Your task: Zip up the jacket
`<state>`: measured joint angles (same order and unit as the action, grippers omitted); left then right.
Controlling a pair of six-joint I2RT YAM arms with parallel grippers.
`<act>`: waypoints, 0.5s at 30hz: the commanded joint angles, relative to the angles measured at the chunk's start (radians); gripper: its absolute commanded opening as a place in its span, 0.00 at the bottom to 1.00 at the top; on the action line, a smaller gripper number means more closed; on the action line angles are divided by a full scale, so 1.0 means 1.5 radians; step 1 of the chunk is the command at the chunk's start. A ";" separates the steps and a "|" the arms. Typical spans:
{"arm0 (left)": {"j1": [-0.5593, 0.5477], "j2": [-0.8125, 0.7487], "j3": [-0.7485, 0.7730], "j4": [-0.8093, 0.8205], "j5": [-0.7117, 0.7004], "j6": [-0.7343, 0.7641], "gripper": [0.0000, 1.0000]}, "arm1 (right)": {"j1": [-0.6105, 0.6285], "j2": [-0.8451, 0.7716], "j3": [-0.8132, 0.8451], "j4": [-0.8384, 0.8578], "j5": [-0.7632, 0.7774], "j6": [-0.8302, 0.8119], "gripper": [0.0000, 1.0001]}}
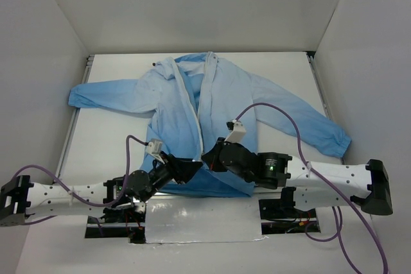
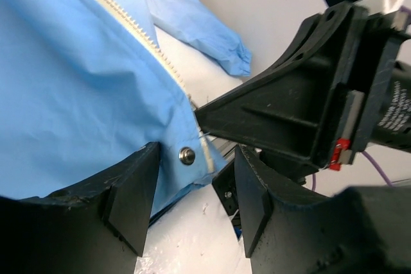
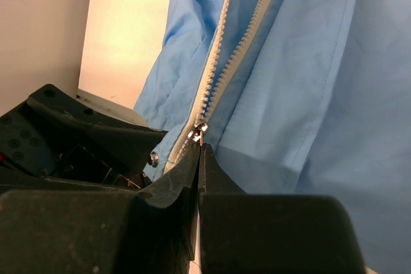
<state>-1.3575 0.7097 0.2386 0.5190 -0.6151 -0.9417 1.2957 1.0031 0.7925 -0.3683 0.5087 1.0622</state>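
The light-blue jacket [image 1: 225, 94] lies flat on the white table with its front up, sleeves spread and collar at the far side. Its white zipper strip [image 1: 192, 110] stands apart from the collar down to the hem. My right gripper [image 3: 200, 149] is shut on the small metal zipper pull [image 3: 200, 129] at the bottom of the zipper. My left gripper [image 2: 196, 165] is open, its fingers on either side of the hem corner with the metal snap [image 2: 187, 155], not clamped on it. The tip of the right gripper [image 2: 209, 117] is right beside that corner.
White walls enclose the table on three sides. A silver foil patch [image 1: 202, 219] covers the near edge between the arm bases. Purple cables [image 1: 282, 110] loop over the right sleeve [image 1: 308, 123]. The left sleeve [image 1: 103, 96] reaches toward the left wall.
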 commanded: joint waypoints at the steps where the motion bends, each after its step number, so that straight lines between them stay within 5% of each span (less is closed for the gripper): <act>1: -0.001 -0.013 -0.012 0.087 -0.001 0.022 0.61 | 0.013 0.012 0.030 0.036 0.002 0.013 0.00; 15: -0.001 0.040 -0.036 0.138 0.009 0.010 0.49 | 0.033 -0.008 0.016 0.066 0.006 0.031 0.00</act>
<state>-1.3575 0.7593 0.2005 0.6231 -0.6044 -0.9211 1.3266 1.0222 0.7944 -0.3515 0.5198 1.0882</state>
